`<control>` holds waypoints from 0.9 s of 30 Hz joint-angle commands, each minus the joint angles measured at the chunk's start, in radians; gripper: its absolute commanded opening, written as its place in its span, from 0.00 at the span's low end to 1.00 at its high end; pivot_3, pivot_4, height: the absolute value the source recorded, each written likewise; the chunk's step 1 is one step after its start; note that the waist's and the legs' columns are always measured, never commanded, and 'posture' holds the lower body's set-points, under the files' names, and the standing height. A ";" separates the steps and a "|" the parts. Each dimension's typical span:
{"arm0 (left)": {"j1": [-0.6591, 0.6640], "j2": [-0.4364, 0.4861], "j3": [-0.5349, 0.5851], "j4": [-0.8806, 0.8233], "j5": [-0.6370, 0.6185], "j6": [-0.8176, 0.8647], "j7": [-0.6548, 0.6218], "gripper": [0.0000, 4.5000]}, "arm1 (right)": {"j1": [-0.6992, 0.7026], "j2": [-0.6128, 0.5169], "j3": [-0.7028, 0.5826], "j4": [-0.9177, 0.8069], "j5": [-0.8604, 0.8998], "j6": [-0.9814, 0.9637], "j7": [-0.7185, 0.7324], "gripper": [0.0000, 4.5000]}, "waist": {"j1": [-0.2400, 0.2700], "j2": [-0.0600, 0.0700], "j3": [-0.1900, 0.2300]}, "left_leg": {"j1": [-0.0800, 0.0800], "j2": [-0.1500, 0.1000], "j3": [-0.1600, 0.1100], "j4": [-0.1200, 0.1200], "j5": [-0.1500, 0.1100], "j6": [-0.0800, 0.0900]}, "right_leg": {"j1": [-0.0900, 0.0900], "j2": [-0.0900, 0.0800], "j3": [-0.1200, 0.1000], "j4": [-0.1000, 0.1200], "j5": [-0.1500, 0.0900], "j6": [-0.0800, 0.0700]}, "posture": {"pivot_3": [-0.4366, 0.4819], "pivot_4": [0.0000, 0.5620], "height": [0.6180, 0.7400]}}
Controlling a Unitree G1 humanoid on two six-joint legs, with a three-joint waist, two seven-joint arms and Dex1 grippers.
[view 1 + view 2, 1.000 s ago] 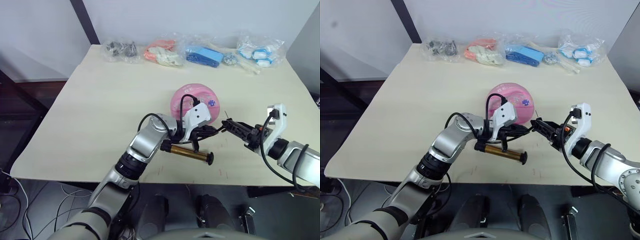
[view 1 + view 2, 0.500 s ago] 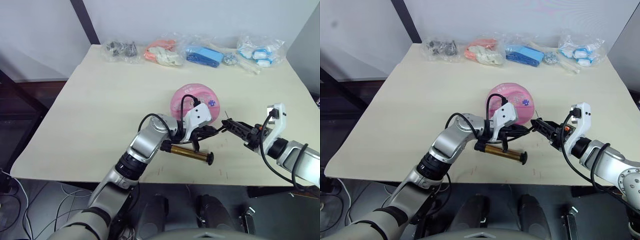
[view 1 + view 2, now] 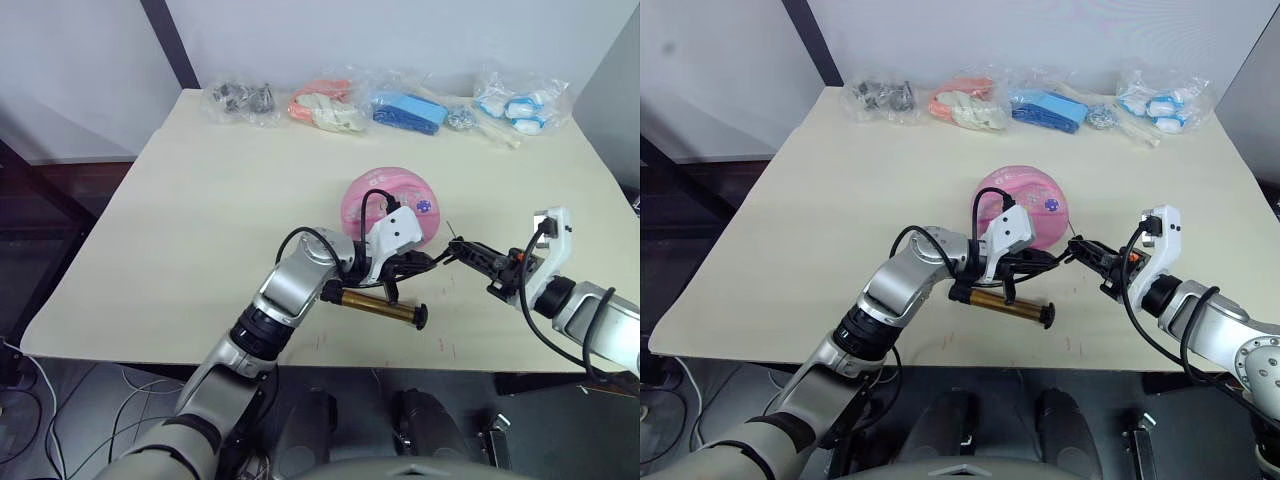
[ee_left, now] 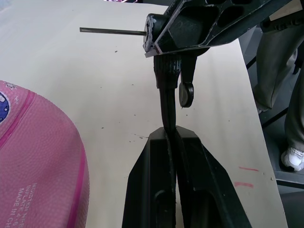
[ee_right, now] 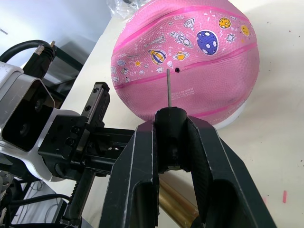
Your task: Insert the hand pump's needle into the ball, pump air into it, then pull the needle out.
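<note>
The pink ball rests at the table's middle, its black valve dot facing my right gripper. The gold hand pump lies in front of the ball, near the front edge, with its black T-handle to the right. My left gripper is shut on the pump's black hose. Just right of it, my right gripper is shut on the black fitting. The needle sticks out toward the ball, its tip just left of the valve dot in my right wrist view and apart from the rubber.
Several plastic bags of small items line the table's far edge: dark parts, orange-white, blue, blue-white. Beyond the table's edge, a person's trouser legs and a white shoe show.
</note>
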 commanded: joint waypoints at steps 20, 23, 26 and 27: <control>-0.139 0.421 0.309 -0.123 -0.237 0.164 -0.134 1.00 | -0.099 -0.253 0.051 -0.026 0.226 0.115 -0.250 0.08 | -0.021 0.000 0.002 | -0.001 0.000 0.000 -0.001 0.000 0.000 | -0.002 0.000 0.000 0.000 -0.002 -0.001 | 0.48 0.27 1.00; -0.182 0.453 0.302 -0.061 -0.221 0.144 -0.137 1.00 | -0.121 -0.270 0.056 0.025 0.357 0.084 -0.265 0.08 | -0.022 -0.003 0.004 | -0.001 0.001 0.000 -0.001 0.000 0.000 | -0.001 0.000 0.000 -0.001 -0.002 -0.001 | 0.48 0.27 1.00; -0.209 0.468 0.284 -0.013 -0.196 0.097 -0.150 1.00 | -0.140 -0.265 0.054 0.039 0.368 0.080 -0.263 0.08 | -0.022 -0.004 0.004 | -0.001 0.001 0.001 -0.001 0.000 0.000 | -0.002 0.000 0.000 -0.001 -0.001 0.001 | 0.48 0.27 1.00; -0.215 0.471 0.276 0.002 -0.184 0.079 -0.151 1.00 | -0.143 -0.254 0.051 0.043 0.368 0.077 -0.264 0.08 | -0.022 -0.004 0.004 | -0.001 0.001 0.001 -0.001 0.000 0.000 | -0.002 0.000 0.000 -0.001 -0.001 0.001 | 0.48 0.27 1.00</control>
